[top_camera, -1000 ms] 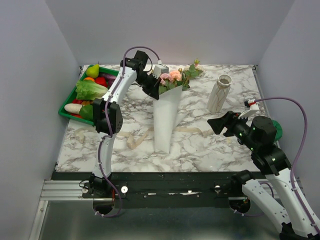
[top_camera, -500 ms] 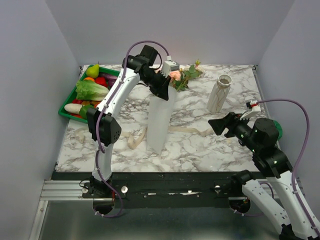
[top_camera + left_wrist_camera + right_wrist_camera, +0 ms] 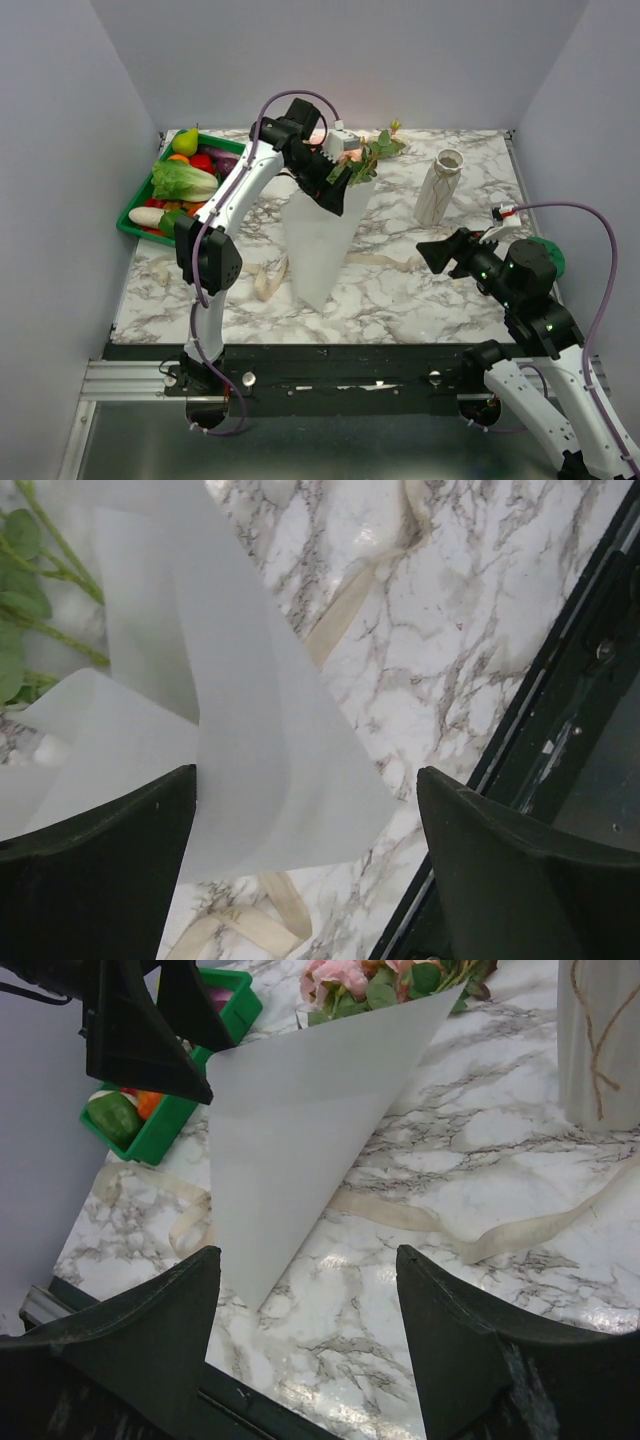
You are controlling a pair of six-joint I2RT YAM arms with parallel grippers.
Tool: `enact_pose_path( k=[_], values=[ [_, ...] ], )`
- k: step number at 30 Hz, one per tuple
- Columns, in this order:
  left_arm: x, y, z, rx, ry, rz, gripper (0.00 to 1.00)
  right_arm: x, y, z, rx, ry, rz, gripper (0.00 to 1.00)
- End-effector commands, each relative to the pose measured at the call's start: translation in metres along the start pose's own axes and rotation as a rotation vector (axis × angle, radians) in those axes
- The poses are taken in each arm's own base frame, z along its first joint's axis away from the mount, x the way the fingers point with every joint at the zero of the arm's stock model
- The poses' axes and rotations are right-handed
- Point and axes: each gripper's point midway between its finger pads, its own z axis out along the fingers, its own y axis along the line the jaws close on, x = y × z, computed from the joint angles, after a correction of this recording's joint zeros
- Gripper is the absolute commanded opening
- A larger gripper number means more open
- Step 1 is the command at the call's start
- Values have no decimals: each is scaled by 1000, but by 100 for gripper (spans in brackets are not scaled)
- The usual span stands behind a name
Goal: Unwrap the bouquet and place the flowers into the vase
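The white paper (image 3: 318,250) of the bouquet has spread into a loose wide sheet, its tip resting on the marble. My left gripper (image 3: 335,183) hovers at its top edge, jaws wide open and pinching nothing. From the left wrist, the paper (image 3: 230,730) hangs below the gripper (image 3: 305,775). The flowers (image 3: 362,155) lie at the back, behind the paper; pink roses (image 3: 345,978) and green stems (image 3: 20,590) show. The cream vase (image 3: 438,188) stands upright at the right. My right gripper (image 3: 442,250) is open, raised and empty, facing the paper (image 3: 300,1120).
A loose cream ribbon (image 3: 385,262) trails across the marble past the paper's tip. A green tray (image 3: 135,215) of toy vegetables sits at the left edge. A dark green pouch (image 3: 552,256) shows behind my right arm. The table's black front edge (image 3: 560,710) lies close.
My left gripper has opened and let go of the paper cone. The paper has unrolled into a wider sheet, and the flowers now lie behind it rather than inside.
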Motion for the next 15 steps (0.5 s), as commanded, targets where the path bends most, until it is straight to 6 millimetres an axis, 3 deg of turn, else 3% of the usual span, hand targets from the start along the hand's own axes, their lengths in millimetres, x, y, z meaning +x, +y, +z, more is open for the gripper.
enact_pose_path(
  k=[1, 10, 15],
  values=[
    [1, 47, -30, -100, -55, 2, 99, 6, -4, -3, 16, 16, 0, 79],
    [46, 80, -10, -39, 37, -12, 99, 5, -3, -3, 15, 16, 0, 79],
    [52, 101, -4, -79, 26, -4, 99, 4, -2, -3, 7, 17, 0, 79]
  ],
)
